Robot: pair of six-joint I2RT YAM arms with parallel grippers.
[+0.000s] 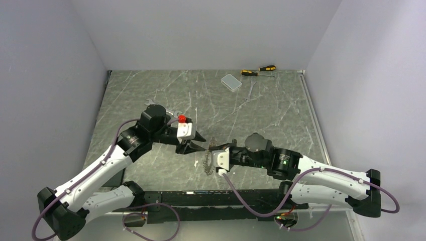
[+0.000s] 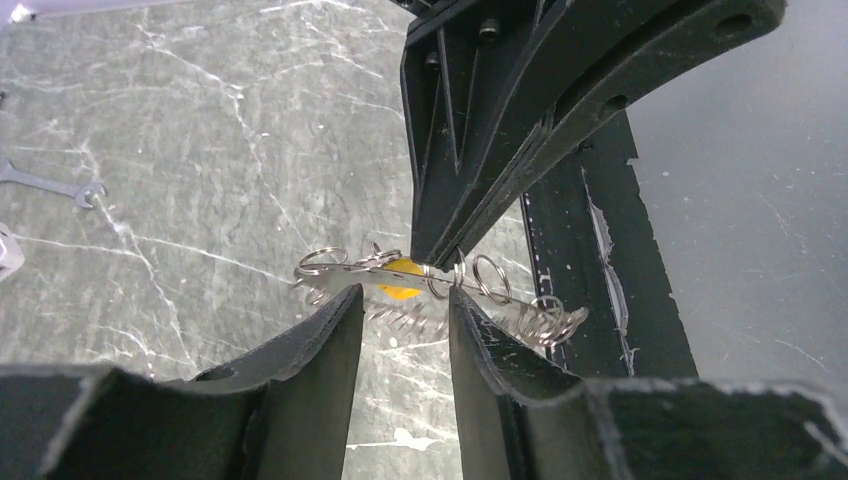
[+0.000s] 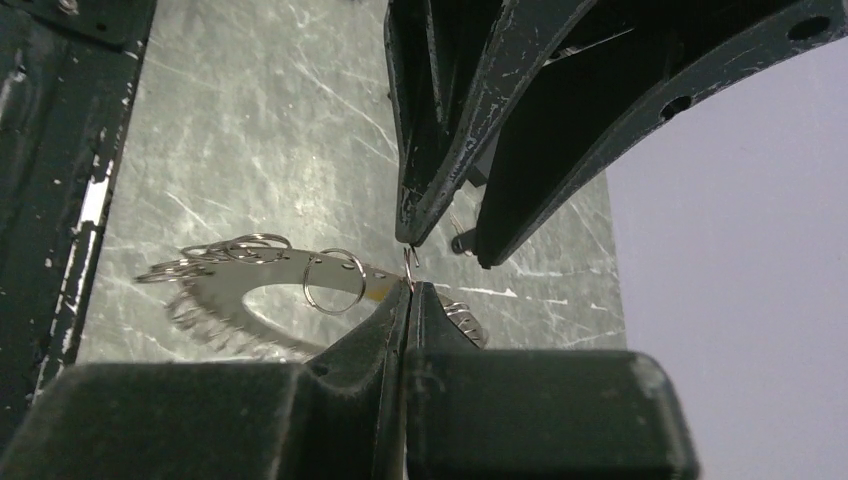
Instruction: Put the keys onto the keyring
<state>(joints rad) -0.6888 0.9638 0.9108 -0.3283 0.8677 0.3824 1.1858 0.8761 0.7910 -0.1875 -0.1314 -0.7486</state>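
The right gripper (image 3: 410,292), fingers pressed together, pinches the keyring (image 3: 270,270) by its rim over the near half of the marble-patterned table (image 1: 271,115). The left gripper (image 2: 405,320) faces it from 9 o'clock in the overhead view. Its fingers are spread, tips either side of the pinch point, with no clear contact with the metal. The toothed silvery loop sags toward 6 o'clock from the grip, with several small split rings threaded on it. A yellow-headed key (image 2: 400,281) shows just behind the loop beside the right fingertips; other keys cannot be made out. A spanner (image 2: 55,187) lies at 10 o'clock in the left wrist view. Two screwdrivers (image 1: 258,70) and a clear box (image 1: 231,82) sit at 1 o'clock overhead, well apart from the arms.
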